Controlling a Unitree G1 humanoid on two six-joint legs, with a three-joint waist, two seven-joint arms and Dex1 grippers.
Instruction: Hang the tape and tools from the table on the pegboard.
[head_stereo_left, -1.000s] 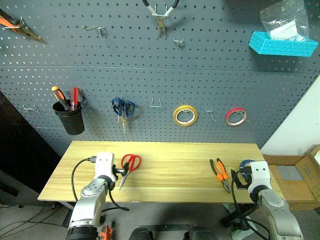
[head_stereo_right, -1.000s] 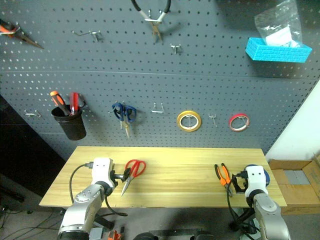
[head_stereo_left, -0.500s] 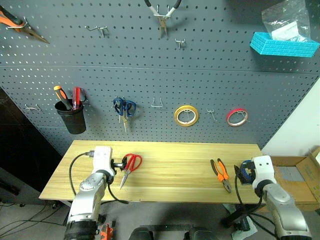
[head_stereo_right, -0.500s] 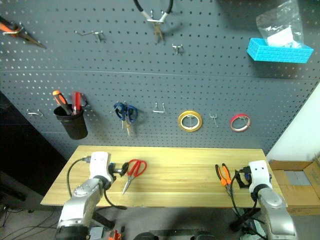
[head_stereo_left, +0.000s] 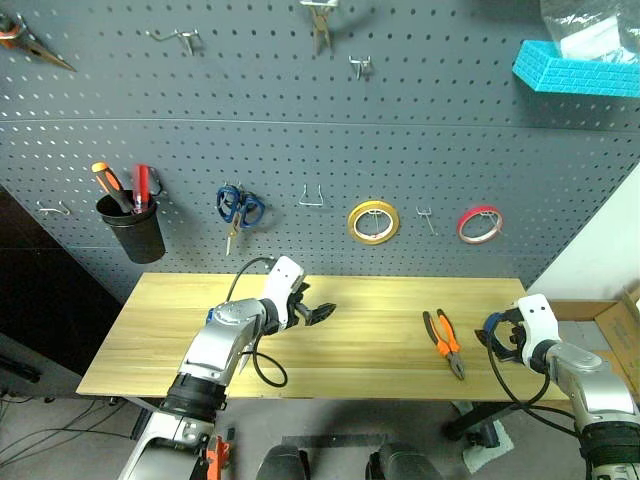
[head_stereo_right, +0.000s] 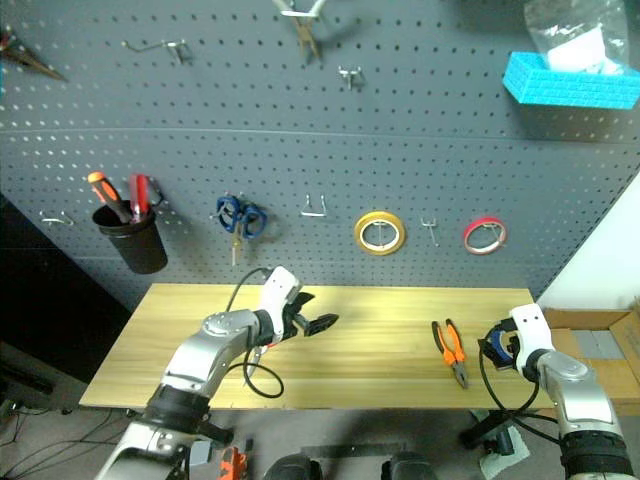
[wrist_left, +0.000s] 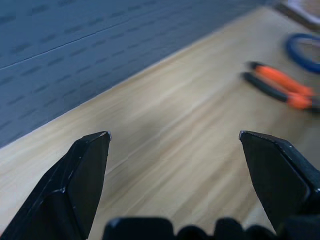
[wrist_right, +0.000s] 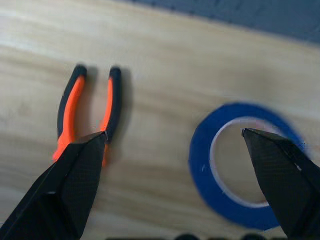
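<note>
The pliers (head_stereo_left: 443, 343) with orange-and-black handles lie flat on the right part of the light-wood table (head_stereo_left: 380, 300). Just right of them lies the blue tape (wrist_right: 202, 165), flat near the table's right end. My right gripper (head_stereo_left: 498, 335) hovers over the tape, open, with the left finger overlapping the pliers and the right fingertip over the ring's hole in the right wrist view. My left gripper (head_stereo_left: 318, 313) is open and empty above the table's middle, pointing right toward the pliers (wrist_left: 280, 85). The dark grey pegboard (head_stereo_left: 300, 150) rises behind the table.
On the pegboard hang a yellow roll (head_stereo_left: 373, 221), a red roll (head_stereo_left: 478, 224), blue-handled scissors (head_stereo_left: 238, 208), a black cup of screwdrivers (head_stereo_left: 130, 225) and a cyan basket (head_stereo_left: 575, 80). Bare hooks (head_stereo_left: 312, 200) (head_stereo_left: 425, 218) sit between them. A cardboard box (head_stereo_left: 620, 310) stands right of the table.
My left gripper swung right and upward, away from the red scissors to the table's middle. The right gripper edged slightly right over the blue tape. The camera shifted.
</note>
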